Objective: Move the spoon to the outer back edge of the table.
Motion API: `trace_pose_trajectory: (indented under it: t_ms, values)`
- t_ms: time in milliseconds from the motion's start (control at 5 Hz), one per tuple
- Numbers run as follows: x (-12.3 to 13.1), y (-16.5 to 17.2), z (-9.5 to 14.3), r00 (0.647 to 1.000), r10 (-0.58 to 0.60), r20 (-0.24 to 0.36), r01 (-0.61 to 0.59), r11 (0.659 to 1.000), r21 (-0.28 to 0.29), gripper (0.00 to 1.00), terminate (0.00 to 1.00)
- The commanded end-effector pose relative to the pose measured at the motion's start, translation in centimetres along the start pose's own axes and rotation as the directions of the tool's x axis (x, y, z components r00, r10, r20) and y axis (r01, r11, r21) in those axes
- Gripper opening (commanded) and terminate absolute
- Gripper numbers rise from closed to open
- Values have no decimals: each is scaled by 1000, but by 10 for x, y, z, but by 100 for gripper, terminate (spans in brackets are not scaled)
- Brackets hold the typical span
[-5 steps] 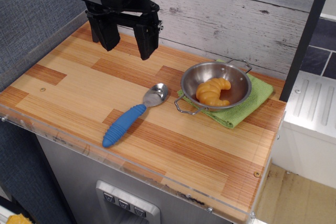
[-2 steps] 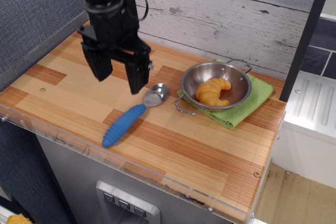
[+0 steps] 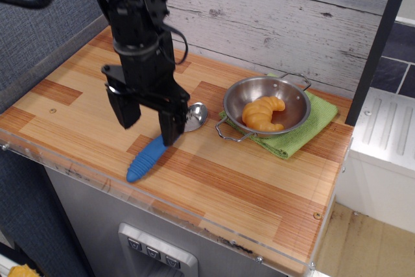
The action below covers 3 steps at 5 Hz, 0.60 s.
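The spoon (image 3: 146, 158) lies on the wooden table (image 3: 246, 180) near the front edge, its ribbed blue handle pointing front-left and its silver bowl (image 3: 196, 114) toward the steel bowl. My black gripper (image 3: 149, 122) hangs open just above the table. Its right finger (image 3: 170, 127) stands over the upper end of the handle and hides it. Its left finger (image 3: 127, 109) stands to the left of the spoon. Nothing is between the jaws' pads that I can see held.
A steel two-handled bowl (image 3: 267, 107) with a yellow croissant (image 3: 262, 113) sits on a green cloth (image 3: 310, 124) at the back right. A plank wall (image 3: 292, 24) runs behind the table, and a clear acrylic rim (image 3: 194, 222) edges the front.
The gripper has come down and forward from the back left of the table to the spoon's handle. The spoon and bowl have not moved.
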<state>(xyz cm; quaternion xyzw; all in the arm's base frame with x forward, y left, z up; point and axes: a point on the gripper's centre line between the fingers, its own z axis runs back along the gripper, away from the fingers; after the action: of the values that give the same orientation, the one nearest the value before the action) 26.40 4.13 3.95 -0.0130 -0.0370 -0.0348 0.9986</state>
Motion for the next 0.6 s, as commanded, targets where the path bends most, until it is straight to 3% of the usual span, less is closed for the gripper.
trace_pose_trajectory:
  t_ms: [0,200,400]
  values:
    - [7,-7,-23,998,-46,-30,46,999,-1,100,0]
    - [6,-10,-34,996,-64,-61,64,998,2,100,0]
    - [6,-12,-40,994,-70,-82,71,997,10,0,0]
